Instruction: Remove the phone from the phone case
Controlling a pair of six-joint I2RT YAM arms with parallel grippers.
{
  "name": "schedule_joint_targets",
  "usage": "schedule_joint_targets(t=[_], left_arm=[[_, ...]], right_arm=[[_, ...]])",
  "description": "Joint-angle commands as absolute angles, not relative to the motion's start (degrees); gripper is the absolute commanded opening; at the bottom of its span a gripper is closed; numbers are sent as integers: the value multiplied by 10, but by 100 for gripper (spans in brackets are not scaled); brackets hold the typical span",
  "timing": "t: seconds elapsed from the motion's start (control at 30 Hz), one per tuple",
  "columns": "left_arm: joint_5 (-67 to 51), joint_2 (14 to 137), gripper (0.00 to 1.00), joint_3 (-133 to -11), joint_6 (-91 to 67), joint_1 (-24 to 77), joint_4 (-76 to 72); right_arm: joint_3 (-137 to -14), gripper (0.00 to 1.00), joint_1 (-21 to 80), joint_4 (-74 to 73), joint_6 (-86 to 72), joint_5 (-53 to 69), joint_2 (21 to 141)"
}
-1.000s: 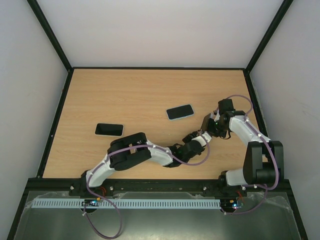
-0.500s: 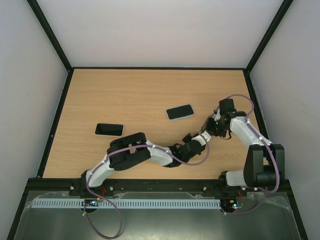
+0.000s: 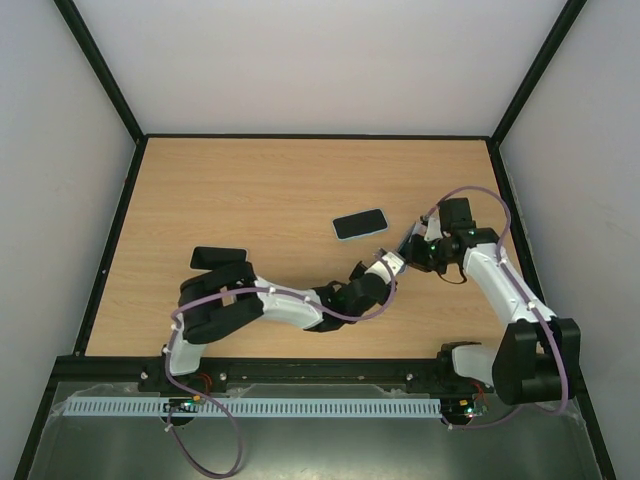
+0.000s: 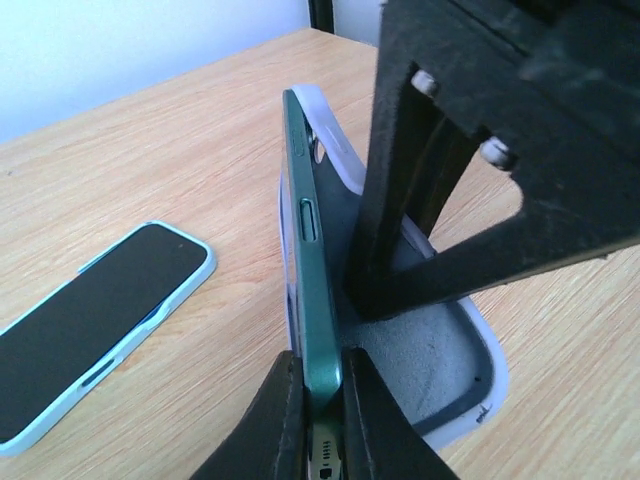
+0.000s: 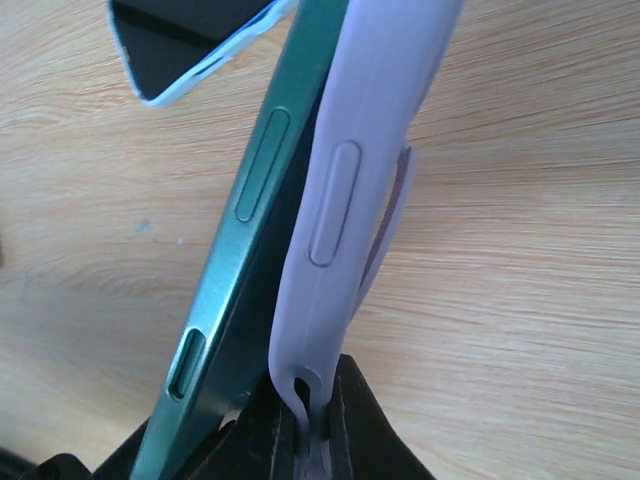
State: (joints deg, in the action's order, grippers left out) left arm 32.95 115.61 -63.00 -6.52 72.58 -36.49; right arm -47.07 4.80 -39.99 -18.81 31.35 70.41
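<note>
1. Left claw point(image 4: 318, 388) of mine, half open a second ago, is now clamped on the green phone's point(image 4: 308, 250) lower edge.
2. My right claw point(image 5: 312, 405) pinches the lilac case point(image 5: 345, 190) rim, as before.
3. Phone stands on edge between my claws, parted from the case, near the blue-cased phone point(image 4: 100, 320).
4. My left elbow has swung left, toward the black phone point(image 3: 218, 258).

Green-edged phone point(image 4: 312, 300) on its long edge, partly free of the pale lilac case point(image 4: 440, 350) beside it.
</note>
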Motion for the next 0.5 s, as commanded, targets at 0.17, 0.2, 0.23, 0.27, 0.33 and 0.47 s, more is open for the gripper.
schedule_joint_targets(t=[0.17, 0.2, 0.23, 0.27, 0.33, 0.47], left_arm=[[369, 1001, 3, -550, -164, 728, -366], [370, 986, 3, -542, -169, 730, -366], [369, 973, 3, -534, -172, 732, -367], [370, 961, 3, -526, -174, 736, -367], [375, 936, 3, -510, -175, 745, -368], [407, 881, 3, -471, -165, 776, -356]], right_arm=[[-476, 2, 33, -363, -172, 216, 630], [-474, 2, 33, -362, -172, 215, 624], [-471, 2, 33, -361, -172, 212, 613], [-471, 2, 33, -360, -173, 208, 607], [-481, 2, 33, -359, -174, 199, 602], [-537, 2, 33, -358, -145, 218, 623]])
